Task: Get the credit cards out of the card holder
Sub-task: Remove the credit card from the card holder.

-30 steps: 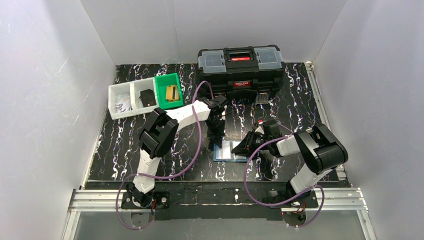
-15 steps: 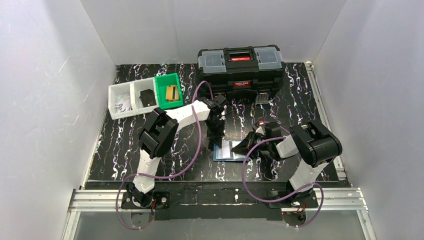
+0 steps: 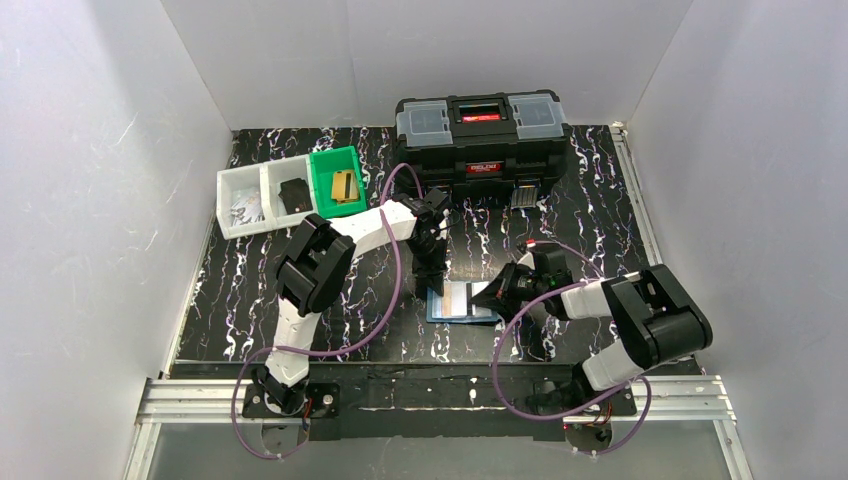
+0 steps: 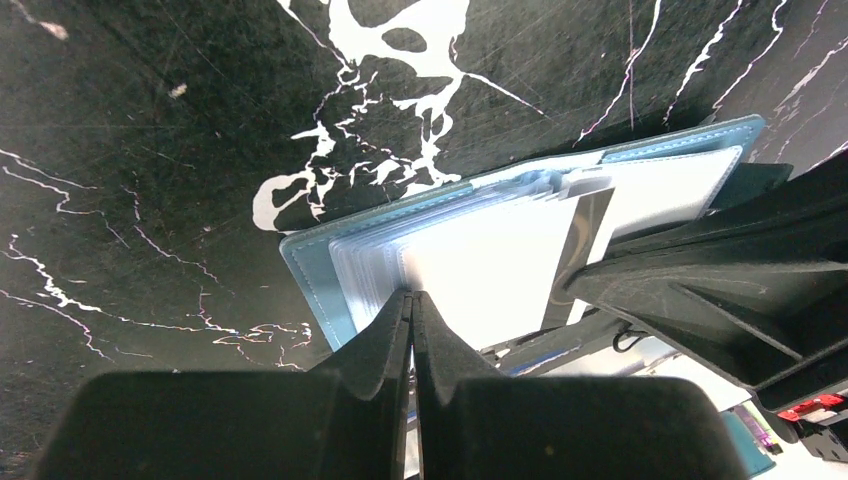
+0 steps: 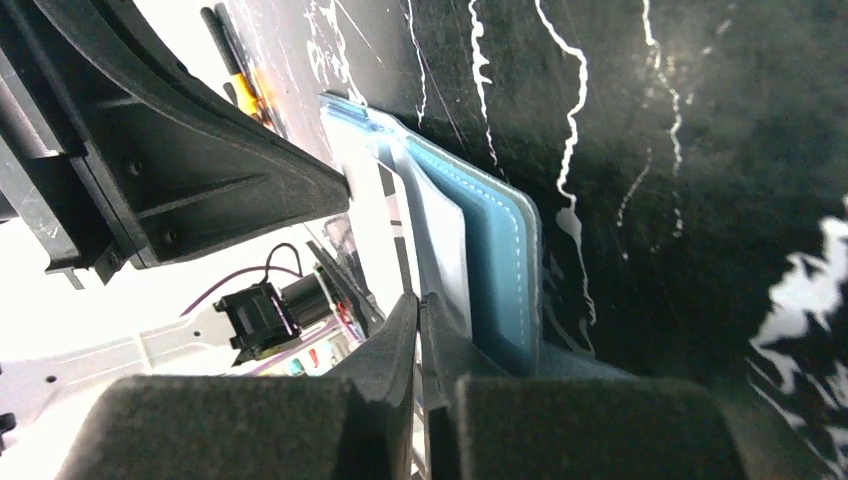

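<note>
The card holder (image 3: pixel 462 305) lies open on the black marbled table, teal-blue cover down and pale clear sleeves fanned up. It also shows in the left wrist view (image 4: pixel 480 260) and the right wrist view (image 5: pixel 495 250). My left gripper (image 3: pixel 433 278) points straight down, shut, its tips (image 4: pixel 411 296) resting on the sleeves near the holder's left edge. My right gripper (image 3: pixel 490 296) reaches in low from the right, its jaws (image 5: pixel 420 300) shut on a thin leaf that stands up from the holder (image 4: pixel 578 250). I cannot tell whether the leaf is a sleeve or a card. An orange-tan flat piece (image 3: pixel 345 186) lies in the green bin.
A big black toolbox (image 3: pixel 482 135) stands at the back. A green bin (image 3: pixel 322 170) and two white bins (image 3: pixel 258 202) sit at the back left, one holding a dark item (image 3: pixel 293 193). White walls enclose the table on three sides.
The right arm's elbow has swung out to the right and lower, while its gripper stays at the holder's right edge. The left gripper has stayed in place on the holder.
</note>
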Controlling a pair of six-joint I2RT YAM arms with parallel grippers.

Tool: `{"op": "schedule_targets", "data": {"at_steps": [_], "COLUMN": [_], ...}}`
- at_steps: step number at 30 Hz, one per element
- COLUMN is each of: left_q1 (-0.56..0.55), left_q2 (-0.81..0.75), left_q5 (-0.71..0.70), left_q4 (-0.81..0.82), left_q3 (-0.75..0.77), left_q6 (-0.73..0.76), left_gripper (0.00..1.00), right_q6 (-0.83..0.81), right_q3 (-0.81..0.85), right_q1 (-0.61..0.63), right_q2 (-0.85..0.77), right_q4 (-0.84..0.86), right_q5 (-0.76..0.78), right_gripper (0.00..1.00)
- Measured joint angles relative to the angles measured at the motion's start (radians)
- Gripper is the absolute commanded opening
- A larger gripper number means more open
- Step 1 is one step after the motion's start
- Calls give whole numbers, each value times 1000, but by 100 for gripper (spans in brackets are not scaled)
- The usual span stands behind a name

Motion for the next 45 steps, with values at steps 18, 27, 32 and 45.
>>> {"op": "schedule_targets", "data": {"at_steps": [18, 27, 32, 45], "left_q1": [5, 6, 6, 8], "left_q2": [3, 4, 4, 2], "left_q5": [16, 18, 18, 24], "left_q4": [3, 3, 5, 2], "left_q3": [-1, -1, -3, 1], "left_q6": [4, 4, 4, 16], "left_gripper": [0, 0, 0, 0], "right_q6": [-47, -41, -74, -183], "right_q3": [45, 47, 27, 53], "right_q1": [-4, -10, -39, -61], "right_q2": [66, 41, -60, -277], "right_q4": [-39, -60, -146, -439], "right_q5": [-51, -37, -1, 141], "right_gripper": [26, 2, 1, 1]}}
